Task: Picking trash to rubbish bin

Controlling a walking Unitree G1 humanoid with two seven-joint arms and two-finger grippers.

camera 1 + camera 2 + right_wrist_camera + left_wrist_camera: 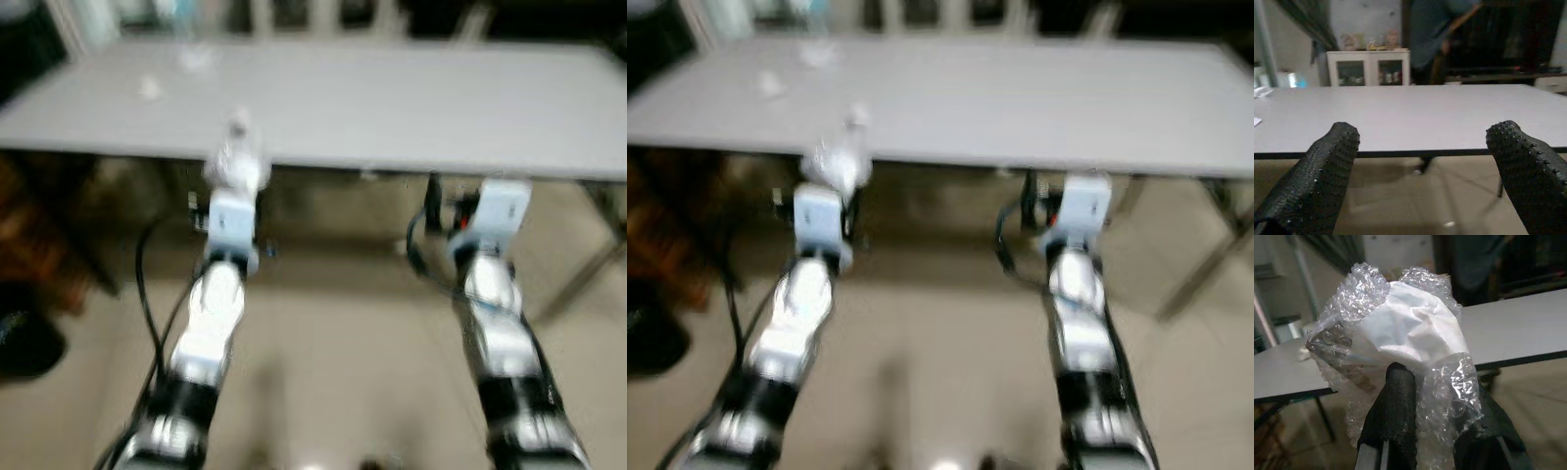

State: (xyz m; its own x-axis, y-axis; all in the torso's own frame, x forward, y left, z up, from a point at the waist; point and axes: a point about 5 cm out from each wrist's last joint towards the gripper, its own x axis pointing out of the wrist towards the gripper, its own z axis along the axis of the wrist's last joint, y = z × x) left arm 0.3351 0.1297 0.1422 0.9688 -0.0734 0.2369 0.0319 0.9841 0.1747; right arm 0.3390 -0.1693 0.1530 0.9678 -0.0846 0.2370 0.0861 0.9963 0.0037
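Note:
My left gripper (1437, 431) is shut on a crumpled wad of bubble wrap with white paper inside (1400, 333); in the head views the wad (235, 164) shows as a pale lump held at the near edge of the grey table (392, 98). My right gripper (1422, 161) is open with nothing between its fingers, level with the table's near edge; its wrist (495, 211) is to the right of the left arm. More small pale scraps (149, 88) lie on the far left of the table.
The head views are blurred. Table legs (588, 274) slant down at the right. A dark object (24, 338) sits on the floor at the left. A person (1435, 39) and a white cabinet (1369, 66) stand beyond the table.

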